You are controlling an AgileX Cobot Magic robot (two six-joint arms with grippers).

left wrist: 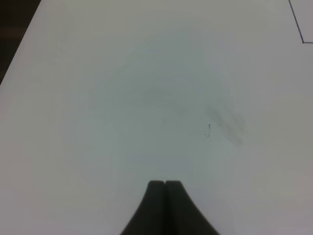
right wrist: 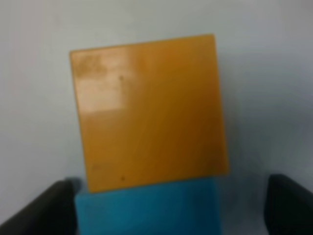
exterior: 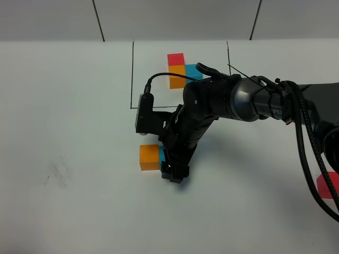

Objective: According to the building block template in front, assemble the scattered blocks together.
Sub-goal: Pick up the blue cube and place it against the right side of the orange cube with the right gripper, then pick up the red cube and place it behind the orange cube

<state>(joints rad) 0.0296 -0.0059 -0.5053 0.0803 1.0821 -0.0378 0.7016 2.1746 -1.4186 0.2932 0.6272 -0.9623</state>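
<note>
Orange cube (exterior: 149, 157): loose on the white surface (exterior: 79, 211), just outside the near line of the drawn frame. One side touches the light blue cube.
Light blue cube (exterior: 161, 153): flush against the orange cube on the side toward the right arm. From above it is mostly covered by that arm; the right wrist view shows the two faces meeting with no gap.
Red cube (exterior: 333, 182): alone at the right edge of the surface, well apart from the pair and partly behind black cables (exterior: 310, 153).
Building block template (exterior: 180, 69): red, orange and blue cubes in an L, inside a thin black rectangle (exterior: 132, 74) at the far side of the surface.
Right fingers (right wrist: 46, 208): apart and low at the surface, one on each side of the light blue cube. One is just beside it; the other stands clear, with bare surface between. They are not clamped.
Left fingers (left wrist: 157, 205): pressed together with nothing between them, over bare surface near a faint grey smudge (left wrist: 227, 122).
</note>
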